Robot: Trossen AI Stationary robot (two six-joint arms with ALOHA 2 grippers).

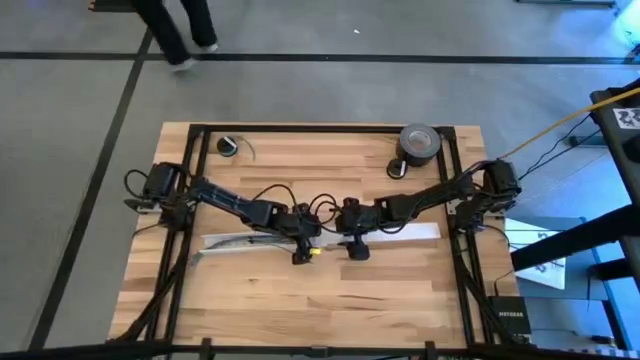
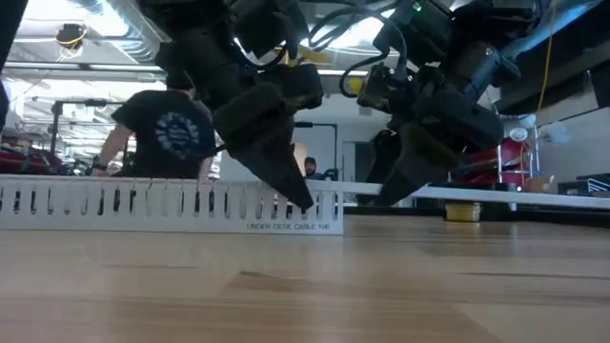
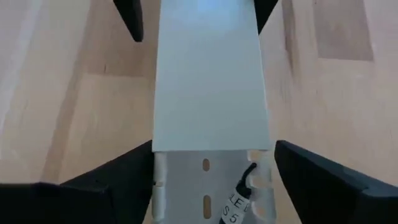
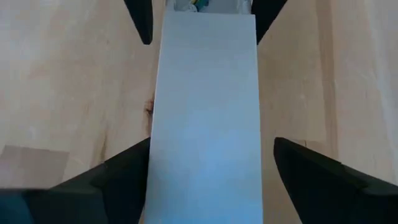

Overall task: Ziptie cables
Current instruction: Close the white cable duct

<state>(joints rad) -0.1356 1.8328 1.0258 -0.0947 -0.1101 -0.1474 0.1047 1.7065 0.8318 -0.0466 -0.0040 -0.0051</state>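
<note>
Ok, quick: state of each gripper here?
Left gripper: open, fingers straddling the white cable tray, holding nothing.
Right gripper: open, straddling the tray's flat cover, holding nothing.

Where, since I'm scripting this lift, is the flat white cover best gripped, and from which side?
Across its narrow width, on the two long edges of the white cover, from straight above: it lies flat and long. The left end effector and right end effector straddle it so, open.
</note>
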